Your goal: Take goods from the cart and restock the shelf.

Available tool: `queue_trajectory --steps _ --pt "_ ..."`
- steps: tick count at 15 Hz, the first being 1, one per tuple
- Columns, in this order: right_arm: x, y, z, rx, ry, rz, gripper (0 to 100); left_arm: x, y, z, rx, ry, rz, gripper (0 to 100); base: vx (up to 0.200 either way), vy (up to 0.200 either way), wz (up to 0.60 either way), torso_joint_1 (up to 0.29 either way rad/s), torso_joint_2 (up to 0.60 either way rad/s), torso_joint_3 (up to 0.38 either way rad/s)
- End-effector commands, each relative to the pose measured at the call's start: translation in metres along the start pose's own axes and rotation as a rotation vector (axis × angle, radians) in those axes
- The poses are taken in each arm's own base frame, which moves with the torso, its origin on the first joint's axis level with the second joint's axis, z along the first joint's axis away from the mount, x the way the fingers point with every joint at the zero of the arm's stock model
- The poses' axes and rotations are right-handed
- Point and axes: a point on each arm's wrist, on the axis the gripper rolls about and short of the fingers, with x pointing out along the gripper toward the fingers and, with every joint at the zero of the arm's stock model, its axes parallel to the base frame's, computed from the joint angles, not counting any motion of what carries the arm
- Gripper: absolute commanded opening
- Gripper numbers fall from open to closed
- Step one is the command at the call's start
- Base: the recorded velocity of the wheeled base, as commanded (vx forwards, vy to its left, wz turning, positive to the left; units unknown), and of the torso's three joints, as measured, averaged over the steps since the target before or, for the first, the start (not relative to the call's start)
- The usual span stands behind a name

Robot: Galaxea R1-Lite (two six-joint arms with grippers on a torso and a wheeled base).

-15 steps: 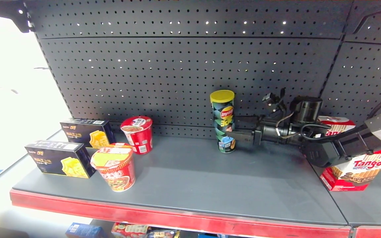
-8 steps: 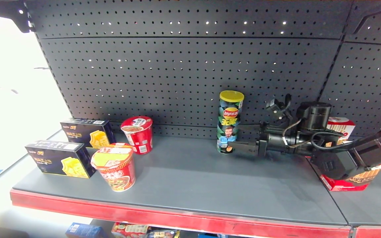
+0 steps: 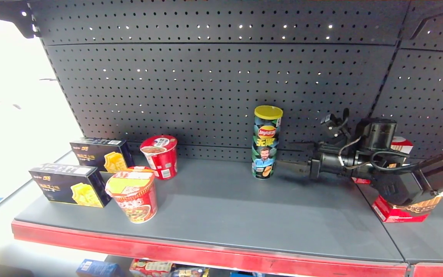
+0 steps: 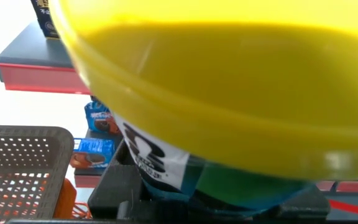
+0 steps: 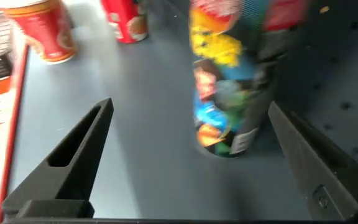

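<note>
right gripper [image 3: 285, 154]: jaws wide, empty, just right of chip can [image 3: 267, 142], apart | chip can upright on shelf [image 3: 221, 207] | left gripper [image 4: 210, 211]: clamping second yellow-lidded can [image 4: 229, 93]

logo on chip can [image 3: 267, 142], small print on dark box [image 3: 70, 184]

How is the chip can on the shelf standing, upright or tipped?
Upright: the chip can rests base-down on the shelf, yellow lid uppermost.

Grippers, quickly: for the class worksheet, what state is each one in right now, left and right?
Left gripper: closed on a yellow-lidded can.
Right gripper: open, empty, apart from the chips can standing on the shelf.
</note>
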Motion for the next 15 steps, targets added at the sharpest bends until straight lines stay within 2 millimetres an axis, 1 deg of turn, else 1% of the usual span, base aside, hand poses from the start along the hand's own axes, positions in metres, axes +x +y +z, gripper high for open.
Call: queue_trajectory --steps 1,4,5,6,7,10,14,15 --pt "0.013 -0.017 -0.01 0.003 0.001 -0.004 100 -0.001 0.0 0.0 -0.001 -0.006 0.0 0 0.0 0.0 0.0 0.0 0.0 0.0" --pt "0.028 -0.024 -0.018 0.004 0.003 0.011 100 0.0 0.001 -0.004 0.0 -0.001 0.001 0 0.0 0.0 0.0 0.0 0.0 0.0" --pt "0.035 -0.027 -0.024 0.007 0.006 0.016 100 -0.001 0.001 -0.004 -0.001 -0.004 0.0 0 0.0 0.0 0.0 0.0 0.0 0.0" --pt "0.035 -0.027 -0.024 0.007 0.006 0.016 100 -0.001 0.001 -0.004 -0.001 -0.004 0.0 0 0.0 0.0 0.0 0.0 0.0 0.0" --pt "0.043 -0.03 -0.027 0.003 0.002 0.025 100 -0.001 0.001 -0.004 -0.001 -0.006 0.002 0 0.0 0.0 0.0 0.0 0.0 0.0" --pt "0.052 -0.032 -0.032 0.009 0.009 0.036 100 -0.001 0.001 -0.006 0.0 0.006 0.005 0 0.0 0.0 0.0 0.0 0.0 0.0" --pt "0.067 -0.034 -0.041 0.01 0.011 0.056 100 -0.014 0.004 -0.018 0.002 0.031 0.011 0 0.0 0.0 0.0 0.0 0.0 0.0" --pt "0.07 -0.034 -0.042 0.011 0.011 0.06 100 -0.017 0.005 -0.018 0.003 0.035 0.016 0 0.0 0.0 0.0 0.0 0.0 0.0"
